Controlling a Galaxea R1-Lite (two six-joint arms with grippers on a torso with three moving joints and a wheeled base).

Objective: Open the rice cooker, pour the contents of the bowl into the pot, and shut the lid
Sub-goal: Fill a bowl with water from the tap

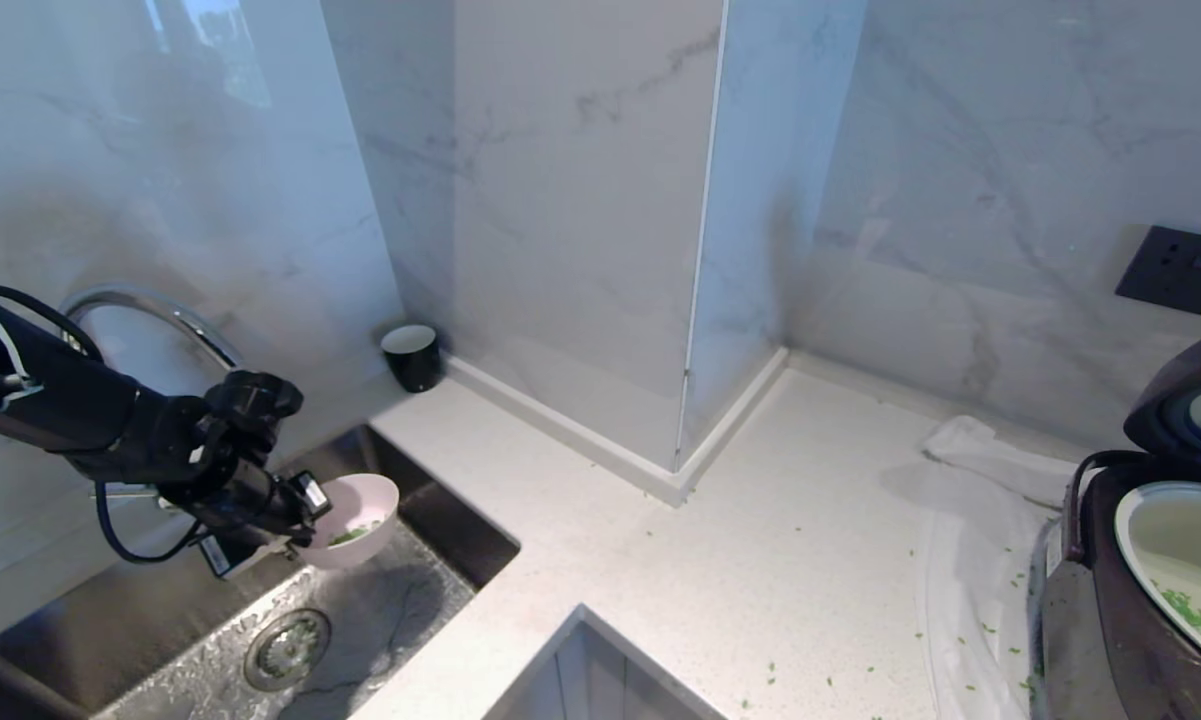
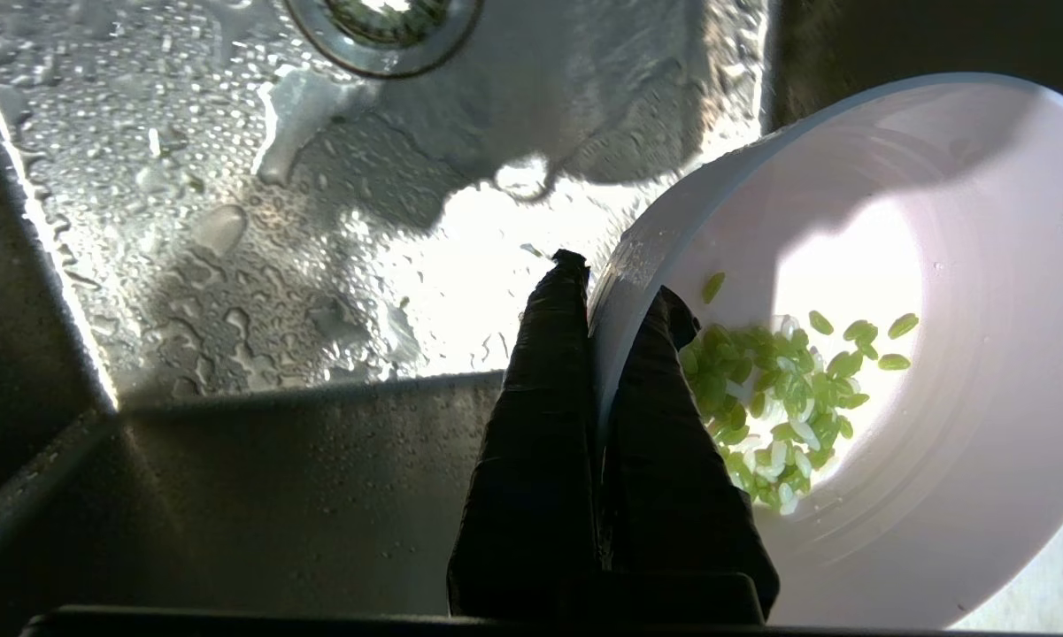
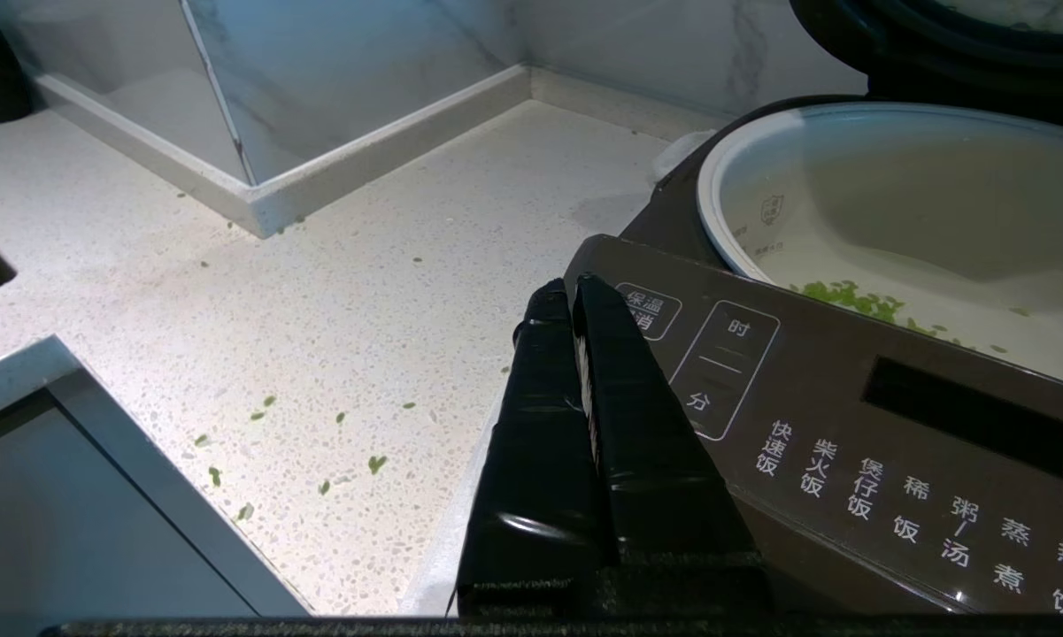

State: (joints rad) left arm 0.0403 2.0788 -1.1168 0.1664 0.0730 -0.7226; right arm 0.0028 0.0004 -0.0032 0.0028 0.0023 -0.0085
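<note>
Head view: the left gripper (image 1: 305, 515) holds the pink bowl (image 1: 360, 520) above the steel sink (image 1: 160, 620), near the sink's far right corner, with the curved tap (image 1: 150, 310) behind the arm. The left wrist view shows the two black fingers (image 2: 540, 389) closed on the bowl's wall, one outside and one inside the rim, with the drain (image 2: 381, 26) and wet sink floor beyond. The green bits (image 2: 779, 398), mixed with a few pale grains, lie heaped in the bowl just beside the inner finger.

The rice cooker (image 1: 1110, 620) stands at the right edge of the white counter (image 1: 740, 560), well apart from the bowl, partly on a white cloth (image 1: 970, 520). Its lid (image 1: 1190, 400) is raised, exposing the white pot (image 1: 1175, 560), which has some green bits on its bottom. More green bits are scattered on the counter and cloth around the cooker.

The right gripper (image 3: 575, 292), seen only in its wrist view, has its fingers pressed together, empty, in front of the cooker's button panel. A black cup (image 1: 412, 356) stands in the far corner by the marble wall; a dark socket (image 1: 1176, 268) is set in the wall above the cooker.
</note>
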